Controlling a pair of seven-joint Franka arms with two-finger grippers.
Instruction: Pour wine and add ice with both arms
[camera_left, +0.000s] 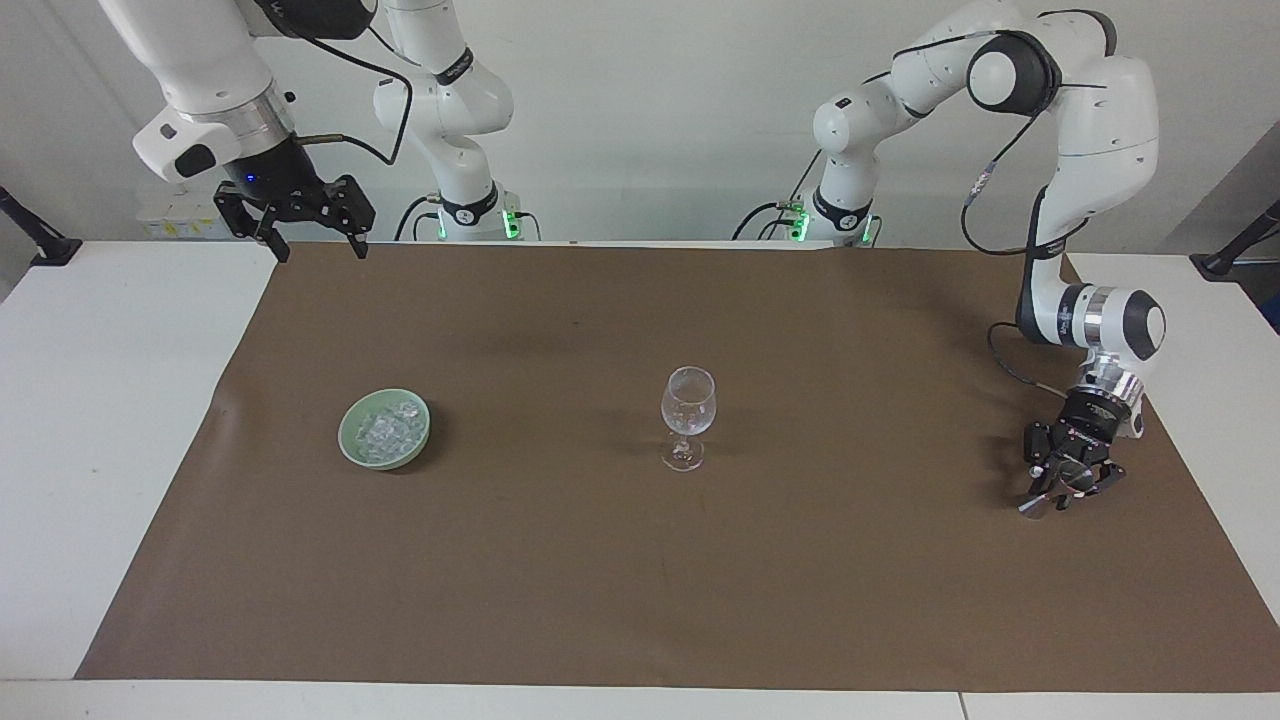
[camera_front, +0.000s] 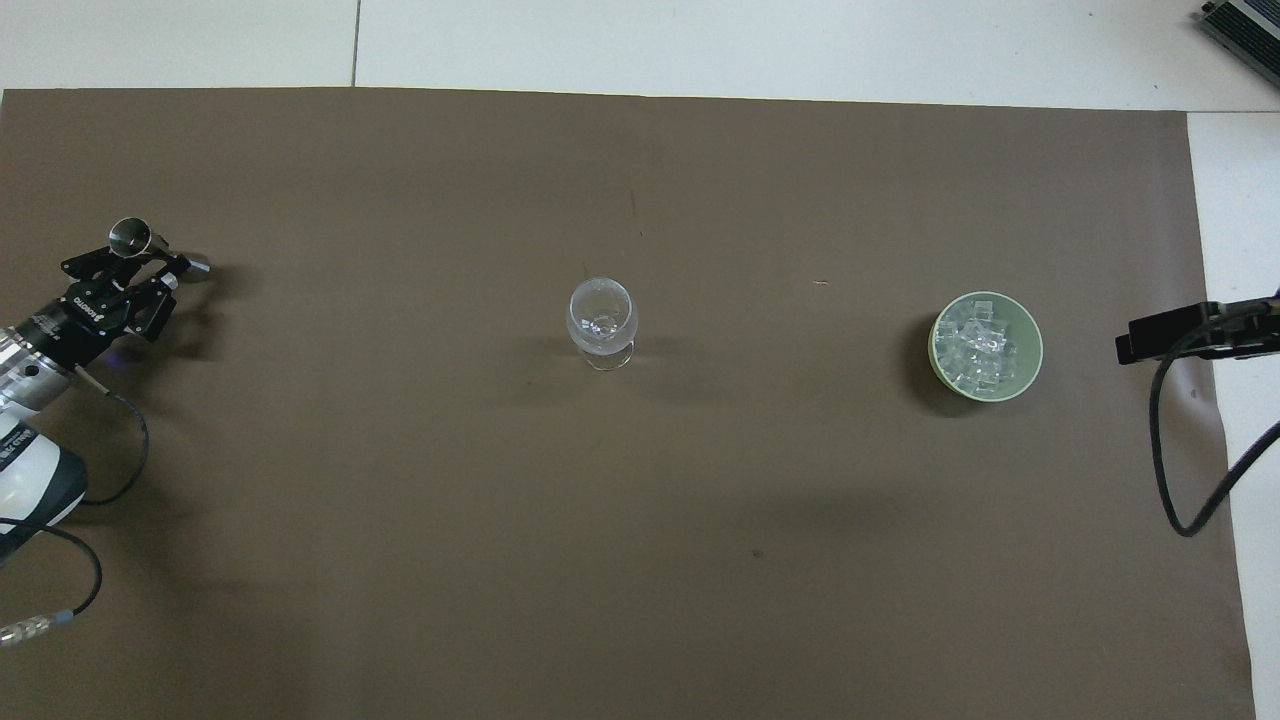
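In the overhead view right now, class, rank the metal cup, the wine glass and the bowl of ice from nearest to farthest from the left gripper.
1. Metal cup: between the left gripper's fingers, at the left arm's end of the mat.
2. Wine glass: mid-mat, upright.
3. Bowl of ice: toward the right arm's end, farthest away.

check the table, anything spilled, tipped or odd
Nothing spilled. The wine glass stands upright; the ice sits inside its green bowl. Only oddity: a small metal jigger is between the left gripper's fingers.
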